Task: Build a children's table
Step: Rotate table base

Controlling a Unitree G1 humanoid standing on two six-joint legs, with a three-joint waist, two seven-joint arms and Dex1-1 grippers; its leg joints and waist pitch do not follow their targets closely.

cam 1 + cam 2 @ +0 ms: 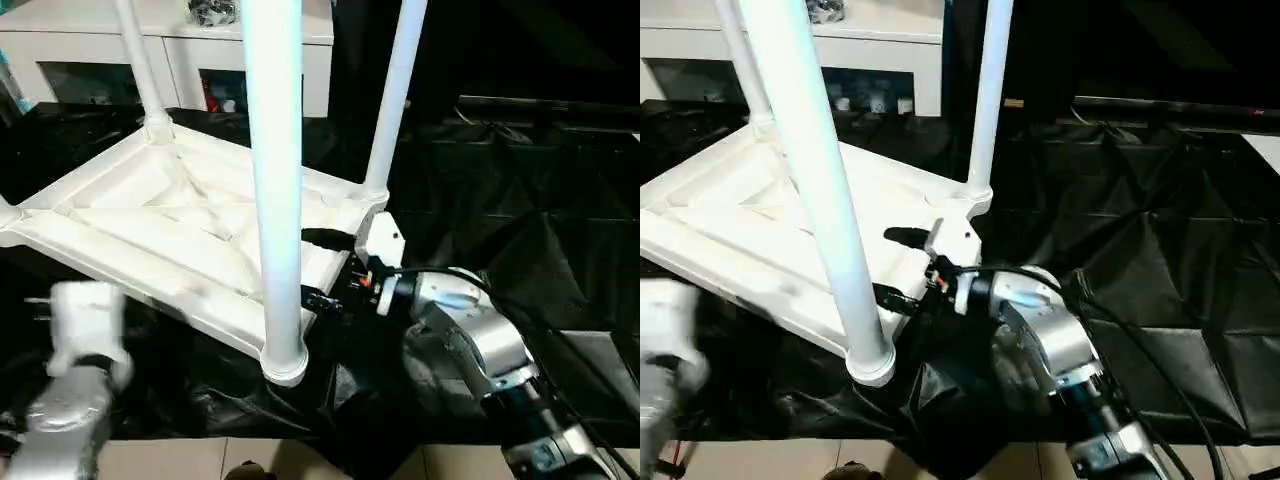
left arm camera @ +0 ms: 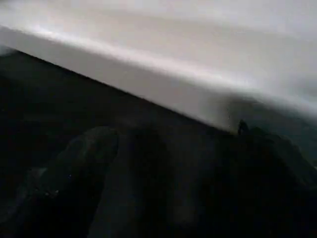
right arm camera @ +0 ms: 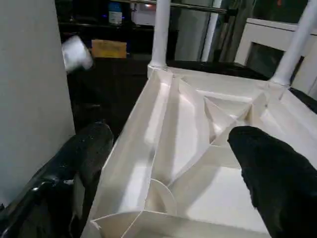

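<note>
The tabletop (image 1: 170, 225) lies upside down on black sheeting (image 1: 520, 230), its ribbed underside facing up. Legs stand upright in its corner sockets: the near leg (image 1: 275, 180) rises from the socket closest to the robot, another leg (image 1: 395, 95) stands in the corner beside the right tool, and a third leg (image 1: 140, 65) stands at the far left corner. The right tool (image 1: 318, 268) is open, its two black fingers set apart across the tabletop's short edge between the near leg and the right-hand one; one finger (image 3: 277, 173) reaches over the ribbed underside, the other finger (image 3: 81, 158) sits outside the rim, and neither clearly presses on the plastic. The right silver forearm (image 1: 480, 340) runs back from it toward the lower right. The left arm (image 1: 75, 390) sits low at the left, just in front of the tabletop's long near edge; the left tool is open, and its wrist camera gives a blurred white edge (image 2: 148, 74) over dark sheeting. Behind the tabletop stands a white cabinet (image 1: 180, 45) with glass doors.
</note>
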